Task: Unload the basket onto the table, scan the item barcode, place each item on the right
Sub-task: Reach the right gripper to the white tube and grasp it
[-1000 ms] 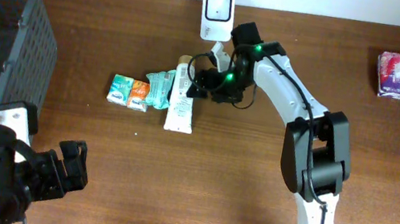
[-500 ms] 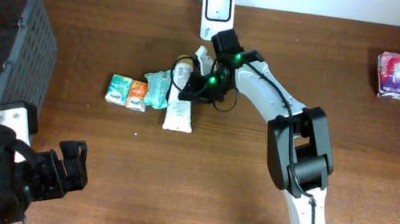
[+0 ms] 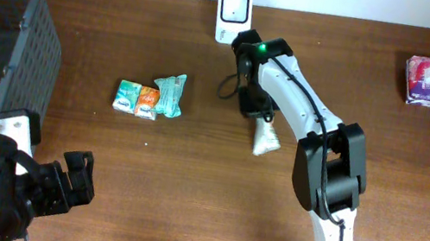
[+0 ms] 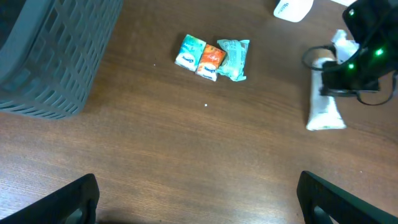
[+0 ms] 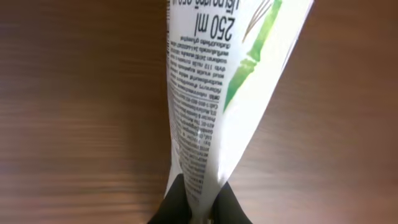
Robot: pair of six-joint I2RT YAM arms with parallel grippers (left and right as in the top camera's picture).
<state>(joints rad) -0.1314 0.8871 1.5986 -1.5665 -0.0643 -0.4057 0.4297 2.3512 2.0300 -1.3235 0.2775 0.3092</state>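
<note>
R arm (image 3: 309, 110) reaches from 6 o'clock edge to table ctr, wrist bent below scanner (image 3: 234, 5) at 12. Tube (image 3: 265, 138) sticks out at 5 o'clock of R gripper (image 3: 257, 116), jaws clamped on one end. L gripper (image 3: 76, 178) at 8 o'clock, jaws wide, empty.

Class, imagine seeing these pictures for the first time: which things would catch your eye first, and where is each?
The white tube stands out most, pinched in the jaws of the right arm and held over the table's middle, near the white scanner at the far edge. Next come the dark mesh basket at the left edge and the colourful packets lying between basket and tube.
</note>
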